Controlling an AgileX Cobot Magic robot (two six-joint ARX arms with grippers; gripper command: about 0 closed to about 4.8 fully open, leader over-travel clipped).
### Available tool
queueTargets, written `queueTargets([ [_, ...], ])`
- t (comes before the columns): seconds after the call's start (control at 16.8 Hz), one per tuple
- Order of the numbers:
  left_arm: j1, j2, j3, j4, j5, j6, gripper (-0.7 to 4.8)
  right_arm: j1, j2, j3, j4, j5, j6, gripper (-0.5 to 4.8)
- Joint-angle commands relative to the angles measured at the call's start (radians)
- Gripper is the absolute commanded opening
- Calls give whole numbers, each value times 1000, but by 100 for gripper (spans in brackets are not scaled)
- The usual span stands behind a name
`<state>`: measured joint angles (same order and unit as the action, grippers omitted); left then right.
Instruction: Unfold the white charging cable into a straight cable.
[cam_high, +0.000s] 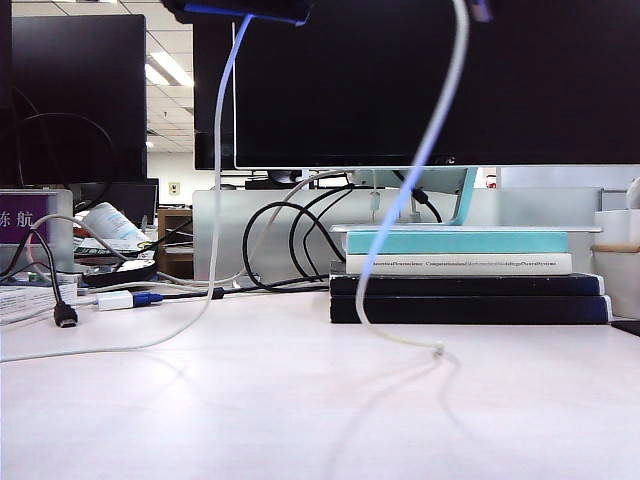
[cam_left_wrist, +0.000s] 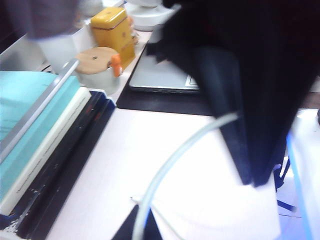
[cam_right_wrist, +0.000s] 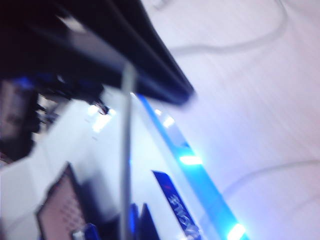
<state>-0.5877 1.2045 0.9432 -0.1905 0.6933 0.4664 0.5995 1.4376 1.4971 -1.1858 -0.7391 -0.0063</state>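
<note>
From across the room, the white charging cable (cam_high: 425, 150) hangs in two strands from the top edge of the frame, its plug tip touching the pale counter (cam_high: 300, 400) before a stack of books (cam_high: 465, 275); dark monitors stand behind. The left wrist view alone shows a yellow tin (cam_left_wrist: 112, 30) and the left end effector (cam_left_wrist: 250, 125), clamped on the glossy cord. The right wrist view is blurred; the right end effector (cam_right_wrist: 125, 70) pinches the cord too.

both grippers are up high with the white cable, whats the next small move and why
Probably draw the two grippers apart sideways. The left gripper and right gripper each pinch the white charging cable, but both strands hang slack, one plug end curling on the table.
</note>
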Motion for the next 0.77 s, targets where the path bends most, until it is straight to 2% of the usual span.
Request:
queueTargets([
  [0.06, 0, -4, 4, 15, -51, 2, -6, 1, -5, 2, -28, 13, -21, 11],
  [0.18, 0, -4, 18, 12, -110, 6, -6, 1, -5, 2, -55, 36, -25, 11],
  [0.36, 3, -4, 64, -10, -159, 19, -6, 1, -5, 2, -106, 123, -26, 11],
  [0.6, 27, -4, 137, -65, -185, 37, -6, 1, -5, 2, -127, 226, -24, 12],
  [0.77, 61, -4, 160, -93, -204, 39, -6, 1, -5, 2, -127, 250, -24, 12],
])
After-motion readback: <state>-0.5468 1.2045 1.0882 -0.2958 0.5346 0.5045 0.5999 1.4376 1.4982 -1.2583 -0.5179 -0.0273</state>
